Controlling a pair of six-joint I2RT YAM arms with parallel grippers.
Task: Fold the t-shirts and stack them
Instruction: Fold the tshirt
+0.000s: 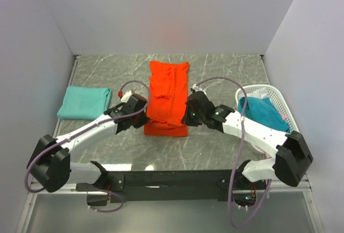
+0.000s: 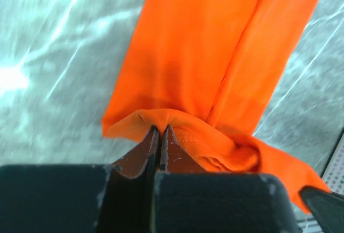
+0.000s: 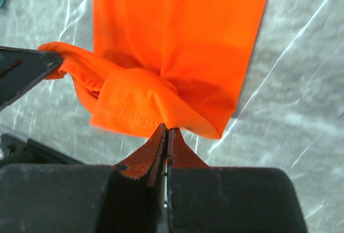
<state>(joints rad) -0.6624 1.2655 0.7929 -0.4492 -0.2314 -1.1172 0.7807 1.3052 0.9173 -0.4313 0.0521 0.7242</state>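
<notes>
The bright orange-red t-shirt [image 1: 167, 96] lies as a long narrow strip in the middle of the table, its near end lifted and doubled over. My left gripper [image 1: 144, 112] is shut on the near left corner of that end [image 2: 161, 122]. My right gripper [image 1: 187, 115] is shut on the near right corner [image 3: 161, 117]. Both hold the hem a little above the table. A folded teal t-shirt [image 1: 84, 102] lies flat at the left. Another teal shirt [image 1: 263, 112] is bunched in the basket, with a bit of pink cloth [image 1: 281, 115] beside it.
A white plastic lattice basket [image 1: 271, 91] stands at the right, close to my right arm. Grey walls close the table at the back and both sides. The black arm mount [image 1: 172, 179] runs along the near edge.
</notes>
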